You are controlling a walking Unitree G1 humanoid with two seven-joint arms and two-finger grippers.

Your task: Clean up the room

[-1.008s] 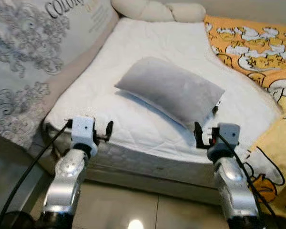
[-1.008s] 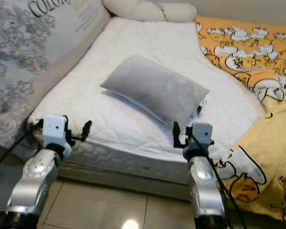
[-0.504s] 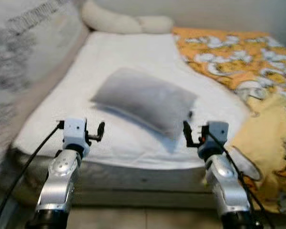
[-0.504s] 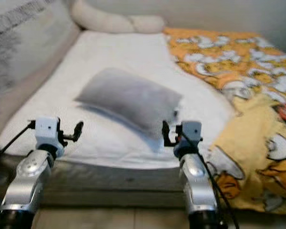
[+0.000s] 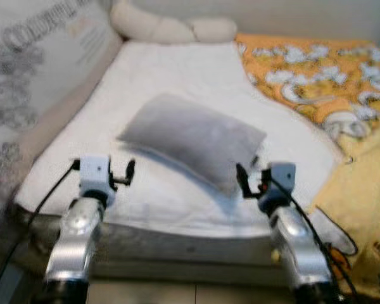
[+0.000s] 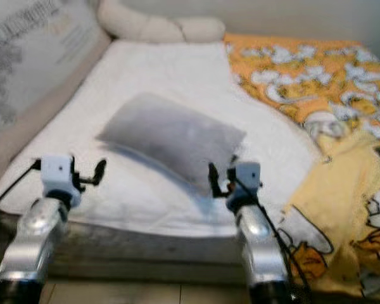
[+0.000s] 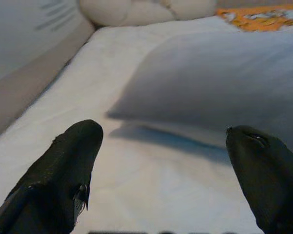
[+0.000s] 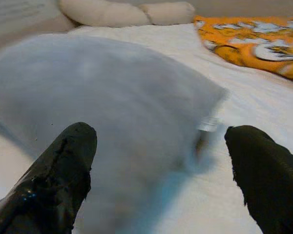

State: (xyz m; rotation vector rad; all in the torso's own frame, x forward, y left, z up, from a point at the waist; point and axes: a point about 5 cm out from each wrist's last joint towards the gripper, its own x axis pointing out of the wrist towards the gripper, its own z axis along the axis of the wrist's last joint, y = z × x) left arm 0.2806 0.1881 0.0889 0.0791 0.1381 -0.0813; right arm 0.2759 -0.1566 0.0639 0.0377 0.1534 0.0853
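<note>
Head views: the left gripper (image 5: 129,171) and right gripper (image 5: 240,182) are raised over the near edge of the white mattress (image 5: 177,69), short of the grey pillow (image 5: 193,137) lying mid-bed. An orange blanket (image 5: 316,76) covers the right side.

Left wrist view: fingers (image 7: 63,175) spread apart, empty, pillow beyond.

Right wrist view: fingers (image 8: 58,170) spread, pillow (image 8: 102,107) just ahead.

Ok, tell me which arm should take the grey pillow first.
Probably the right. The right gripper is open at the grey pillow's near corner; the left gripper, also open, hovers over bare white mattress short of it.
</note>
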